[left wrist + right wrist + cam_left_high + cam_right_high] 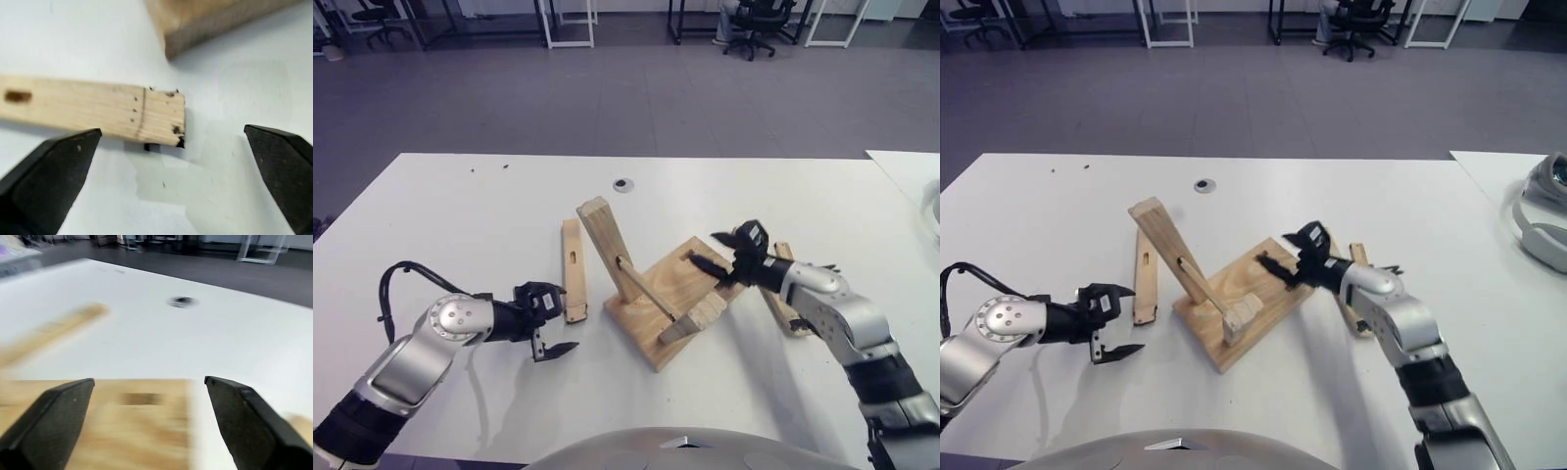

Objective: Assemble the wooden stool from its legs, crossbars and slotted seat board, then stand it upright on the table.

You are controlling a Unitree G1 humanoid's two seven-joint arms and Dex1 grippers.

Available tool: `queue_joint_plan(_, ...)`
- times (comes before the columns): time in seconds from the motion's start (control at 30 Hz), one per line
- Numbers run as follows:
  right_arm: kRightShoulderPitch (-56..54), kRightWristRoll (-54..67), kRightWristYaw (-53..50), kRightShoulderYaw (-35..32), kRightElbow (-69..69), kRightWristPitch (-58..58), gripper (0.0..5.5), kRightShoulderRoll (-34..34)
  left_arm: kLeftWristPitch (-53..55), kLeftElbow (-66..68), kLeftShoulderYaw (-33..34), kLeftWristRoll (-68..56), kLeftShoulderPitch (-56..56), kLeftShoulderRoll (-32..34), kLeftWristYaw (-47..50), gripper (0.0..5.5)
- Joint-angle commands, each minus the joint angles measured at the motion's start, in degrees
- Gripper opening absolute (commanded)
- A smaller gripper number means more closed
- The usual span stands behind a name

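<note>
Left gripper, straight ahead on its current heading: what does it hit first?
Most likely the near end of the loose leg, lying flat just ahead of the open left gripper. The seat board corner lies beyond. Height is low, so it should meet the leg.

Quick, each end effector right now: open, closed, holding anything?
Left end effector: open, empty, at the loose leg's near end.
Right end effector: open, empty, at the seat board's far edge.

Left gripper (pixel 172 129) spread wide — the end of a wooden leg (pixel 93 110) just beyond.
</note>
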Motion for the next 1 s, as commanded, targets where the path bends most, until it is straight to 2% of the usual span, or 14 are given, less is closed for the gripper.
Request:
queue_joint_plan(0.03, -15.6, -15.4, 1.3, 5.8, 29.5, -13.0, 4.23, 2.5, -1.7, 1.1, -7.2, 6.9, -4.6, -5.3, 1.8, 5.40)
queue_joint_plan(0.13, -20.3, -21.6, 8.0, 9.9, 41.5, -20.5, 4.23, 3.4, -1.0, 0.6, -8.4, 9.9, -4.9, -5.0, 2.1, 5.40)
queue_joint_plan(0.23, -19.5, -23.6, 15.0, 10.3, 44.5, -25.8, 4.23, 1.9, 0.3, -1.4, -7.6, 11.0, -5.3, -4.4, 1.9, 5.40)
queue_joint_plan(0.3, -18.4, -25.1, 17.4, 10.5, 44.3, -28.7, 4.23, 0.6, 1.8, -2.3, -8.1, 11.0, -6.1, -6.7, 2.3, 5.40)
queue_joint_plan(0.47, -15.5, -26.8, 22.5, 10.6, 39.9, -30.5, 4.23, -1.2, 2.5, 5.8, -10.4, 14.2, -10.5, -15.0, 7.4, 5.40)
queue_joint_plan(0.6, -7.5, -24.1, 26.9, 9.2, 27.2, -26.3, 4.23, -5.3, 5.6, 18.7, -4.1, 10.8, -22.0, -25.3, 13.8, 5.40)
queue_joint_plan(0.73, -2.8, -23.1, 26.1, 6.3, 17.3, -21.4, 4.23, -7.8, 3.0, 36.3, -0.1, 9.3, -30.4, -30.6, 15.2, 5.40)
queue_joint_plan(0.83, -3.0, -23.7, 22.6, 2.5, 14.4, -17.9, 4.23, -9.2, -1.1, 42.7, 2.2, 8.7, -31.8, -28.5, 13.1, 5.40)
queue_joint_plan(1.0, -10.2, -24.0, 15.0, -1.2, 20.2, -17.1, 4.23, -4.0, -4.3, 36.8, 9.0, 6.4, -27.9, -18.7, 8.5, 5.40)
